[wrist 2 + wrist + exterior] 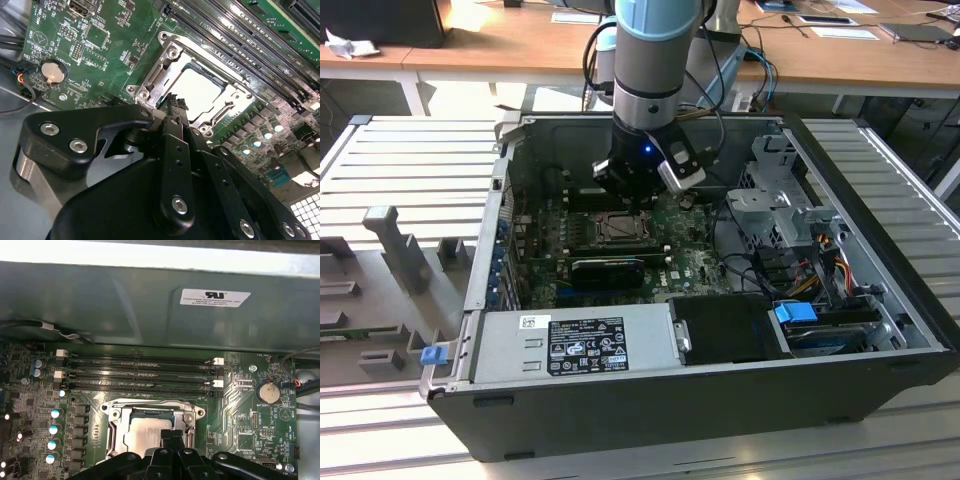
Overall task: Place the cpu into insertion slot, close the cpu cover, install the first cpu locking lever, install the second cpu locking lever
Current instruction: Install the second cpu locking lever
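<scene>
The cpu (200,91) already sits in the insertion slot (235,112), its pale metal top showing through the window of the cpu cover (165,60), which lies flat over it; so the first two steps look done, as far as I can judge. The pincer (176,102) hangs right over the near edge of the socket, its two dark fingers pressed together at the tips with nothing visibly between them, and the chip lies just beyond and beneath those tips. In the first wrist view the same fingertips (167,436) overlap the near side of the cover (150,407), with the cpu (142,432) partly behind them. Whether either locking lever is latched I cannot tell: no lever can be made out for certain along the frame's sides, and the pincer's body hides the near side of the socket. Whether the tips touch the frame or hover just above it is also unclear. In the exterior view the pincer (632,198) stands low inside the open computer case (650,400), directly above the socket (620,228), and details there are too small to read.
</scene>
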Controlling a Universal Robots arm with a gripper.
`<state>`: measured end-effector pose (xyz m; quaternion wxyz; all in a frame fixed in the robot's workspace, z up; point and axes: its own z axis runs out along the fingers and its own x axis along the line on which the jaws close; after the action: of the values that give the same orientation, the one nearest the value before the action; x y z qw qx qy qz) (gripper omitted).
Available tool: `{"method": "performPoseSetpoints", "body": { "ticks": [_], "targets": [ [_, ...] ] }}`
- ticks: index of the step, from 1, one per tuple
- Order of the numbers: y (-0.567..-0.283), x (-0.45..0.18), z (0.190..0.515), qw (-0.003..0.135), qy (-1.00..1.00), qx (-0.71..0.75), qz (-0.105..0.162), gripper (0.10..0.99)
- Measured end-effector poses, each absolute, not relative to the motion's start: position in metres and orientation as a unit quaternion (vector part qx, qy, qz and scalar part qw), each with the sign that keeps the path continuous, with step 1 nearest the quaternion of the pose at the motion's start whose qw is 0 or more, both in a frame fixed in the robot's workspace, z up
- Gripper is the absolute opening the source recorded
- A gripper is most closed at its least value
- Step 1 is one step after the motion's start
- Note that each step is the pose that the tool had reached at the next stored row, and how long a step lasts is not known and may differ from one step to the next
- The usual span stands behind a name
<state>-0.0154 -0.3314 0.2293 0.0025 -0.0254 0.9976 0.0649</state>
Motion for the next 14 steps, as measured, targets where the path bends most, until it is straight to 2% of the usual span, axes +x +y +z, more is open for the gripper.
{"method": "performPoseSetpoints", "body": {
  "ticks": [14],
  "targets": [
    [-0.3364, -0.0152, 0.2292, 0.003, 0.998, -0.025, 0.065, 0.106]
  ]
}}
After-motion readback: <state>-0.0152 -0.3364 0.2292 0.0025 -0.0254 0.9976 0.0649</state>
